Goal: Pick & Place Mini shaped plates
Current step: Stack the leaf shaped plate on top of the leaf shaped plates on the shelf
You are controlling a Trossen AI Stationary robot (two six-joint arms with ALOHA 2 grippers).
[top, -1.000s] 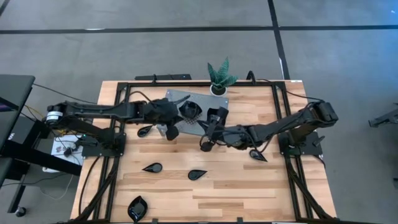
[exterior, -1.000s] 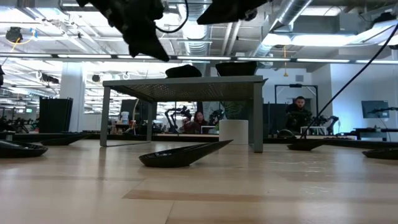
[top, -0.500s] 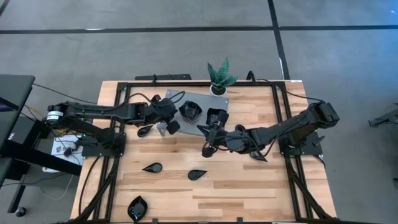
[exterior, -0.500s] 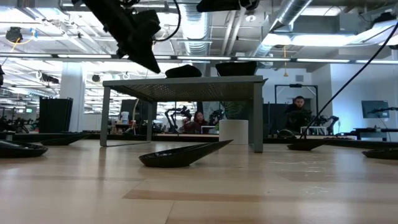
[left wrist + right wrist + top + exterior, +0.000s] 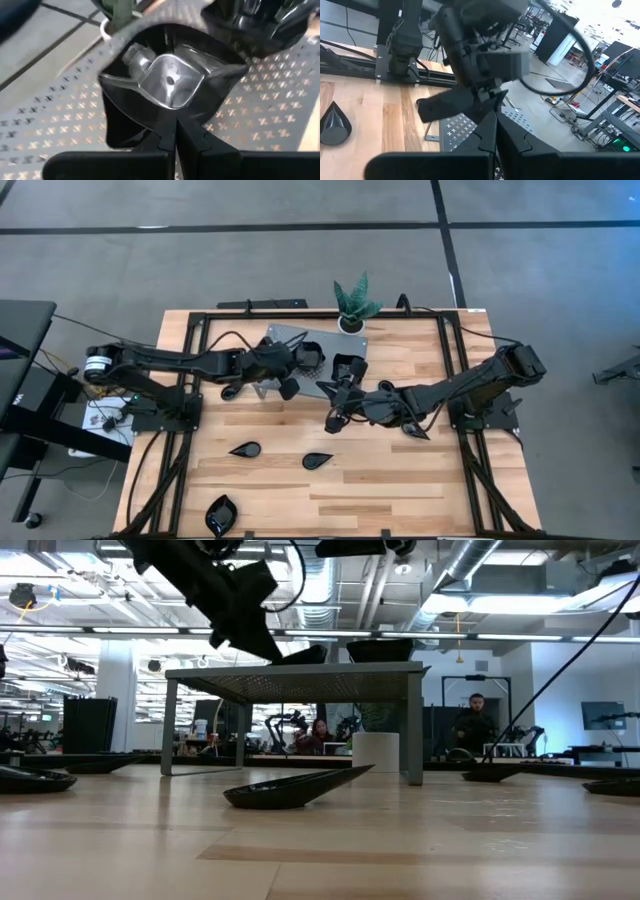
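Note:
A glossy black mini shaped plate (image 5: 170, 85) lies on the grey perforated stand (image 5: 285, 338). My left gripper (image 5: 175, 127) is shut, and its tips are at the plate's near rim. The same plate (image 5: 314, 354) shows in the high view and in the low view (image 5: 305, 652). A second, square plate (image 5: 348, 367) rests on the stand beside it. My right gripper (image 5: 495, 117) is shut and empty. It hangs in the air over the stand's near edge, toward its right end, and points at my left gripper. My left gripper has its shut fingertips (image 5: 162, 137) against the plate's near rim (image 5: 172, 112), slanting down from the table's left. I cannot tell whether the rim is caught between them. The plate stays on the stand's top. In the low view its side away from the fingers stands a little higher.
Several more black plates lie on the wooden table: (image 5: 232, 390), (image 5: 245, 449), (image 5: 318, 460), (image 5: 221, 513), (image 5: 413, 428). A small potted plant (image 5: 352, 302) stands at the far edge behind the stand. Black frame rails run along both sides of the table.
My left gripper, shut throughout, has sunk and moved toward the table's right edge, and its tips have come down onto the plate on the stand. The plate's side away from the fingers has tipped up a little.

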